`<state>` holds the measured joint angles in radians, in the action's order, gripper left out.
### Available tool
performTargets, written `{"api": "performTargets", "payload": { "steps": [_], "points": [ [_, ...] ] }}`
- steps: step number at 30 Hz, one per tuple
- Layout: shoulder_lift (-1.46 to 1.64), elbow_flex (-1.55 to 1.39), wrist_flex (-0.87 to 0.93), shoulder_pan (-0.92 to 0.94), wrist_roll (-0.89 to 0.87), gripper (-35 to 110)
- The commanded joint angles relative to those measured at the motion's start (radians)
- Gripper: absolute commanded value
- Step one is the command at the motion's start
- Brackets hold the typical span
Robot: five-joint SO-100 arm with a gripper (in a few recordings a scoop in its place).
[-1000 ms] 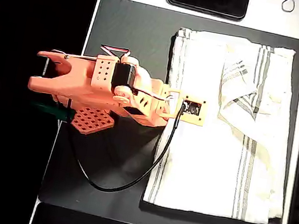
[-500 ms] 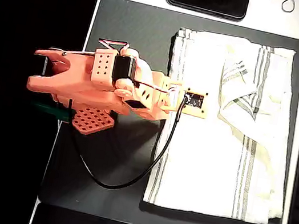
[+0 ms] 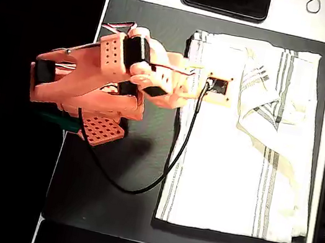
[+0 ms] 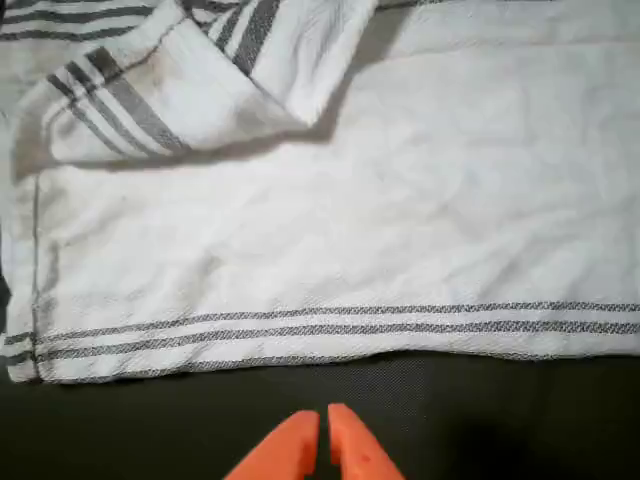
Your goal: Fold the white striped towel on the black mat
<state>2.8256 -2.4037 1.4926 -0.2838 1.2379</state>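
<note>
Orange two-finger gripper with tips pressed together on nothing hovers over the large matte black mat, just off the striped hem of the soft off-white towel spread there, so moving across to the flipped-over corner and opening there looks next.

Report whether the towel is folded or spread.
Mostly spread: the white striped towel lies flat on the black mat, with one corner flipped over.
</note>
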Motion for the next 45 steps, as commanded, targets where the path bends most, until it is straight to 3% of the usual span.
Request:
{"api": "performTargets", "payload": {
  "steps": [1,6,16,27,45],
  "points": [
    [-0.112,0.107,-0.055,-0.023,-0.052,0],
    [-0.316,0.247,-0.17,-0.055,-0.235,0],
    [-0.811,0.601,-0.179,-0.115,-0.676,0],
    [-1.243,0.95,-0.167,-0.178,-0.782,0],
    [-1.491,0.992,-0.242,-0.167,-0.842,21]
  ]
}}
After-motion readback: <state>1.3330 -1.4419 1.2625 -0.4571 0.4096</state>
